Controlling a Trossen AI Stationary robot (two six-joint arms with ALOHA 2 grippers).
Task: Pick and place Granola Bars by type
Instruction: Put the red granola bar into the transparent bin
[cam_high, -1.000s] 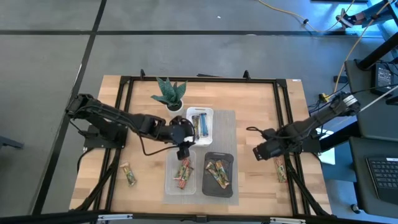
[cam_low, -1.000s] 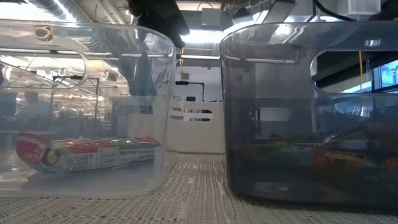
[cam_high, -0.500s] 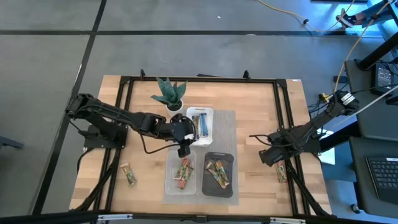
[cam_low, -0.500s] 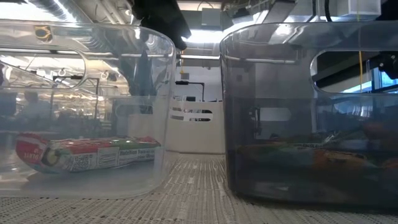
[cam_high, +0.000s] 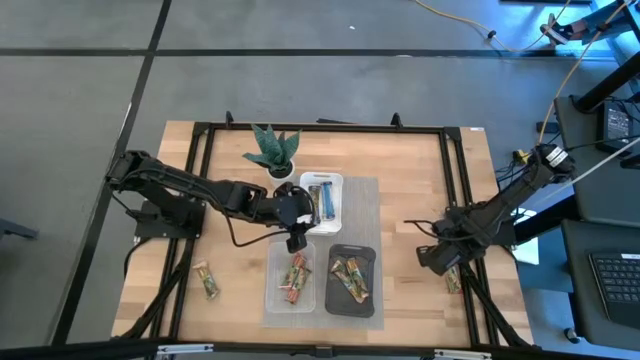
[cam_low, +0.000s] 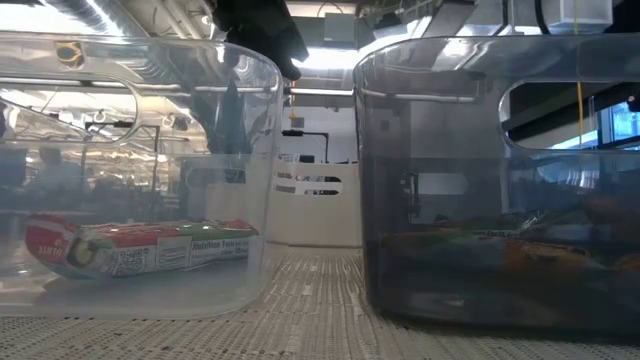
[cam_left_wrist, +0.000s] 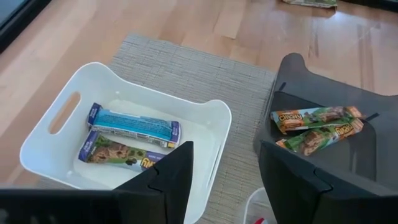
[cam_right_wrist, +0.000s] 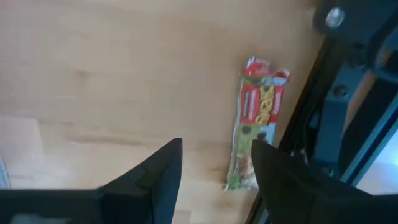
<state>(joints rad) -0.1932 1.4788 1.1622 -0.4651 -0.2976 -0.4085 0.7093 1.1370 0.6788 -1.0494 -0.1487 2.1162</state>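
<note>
Wooden table (cam_high: 400, 170) inside a black frame (cam_high: 200, 150), woven mat (cam_high: 362, 200) at its middle, potted plant (cam_high: 272, 152) behind the mat. Three trays on the mat: white tray (cam_left_wrist: 211, 118) with one blue bar and one green-and-purple bar, clear tray (cam_high: 276, 290) with red-wrapped bars (cam_low: 140, 247), black tray (cam_high: 368, 255) with orange-and-green bars (cam_left_wrist: 314, 117). Left gripper (cam_high: 294, 240) hangs over the gap between white and clear trays, fingers apart, nothing between them; white tray sits ahead of it to one side, black tray ahead to the other. Right gripper (cam_high: 433, 257) is near the table's right edge, fingers apart and empty, with a loose green-and-red bar (cam_right_wrist: 256, 127) lying flat just ahead of its tips, tight against the frame rail (cam_right_wrist: 323, 99). Another loose bar (cam_high: 207, 281) sits on bare wood near the left front, well to the left of the left gripper. Step in hand, as I read it: right arm picks the rail-side bar. To do it well: line the fingers across the bar's short width, come straight down, keep the outer finger off the rail, pinch mid-length so the wrapper doesn't fold. Rail clearance looks tight, so nudging the bar inward first may be safer. Left arm should hold clear of the trays.
</note>
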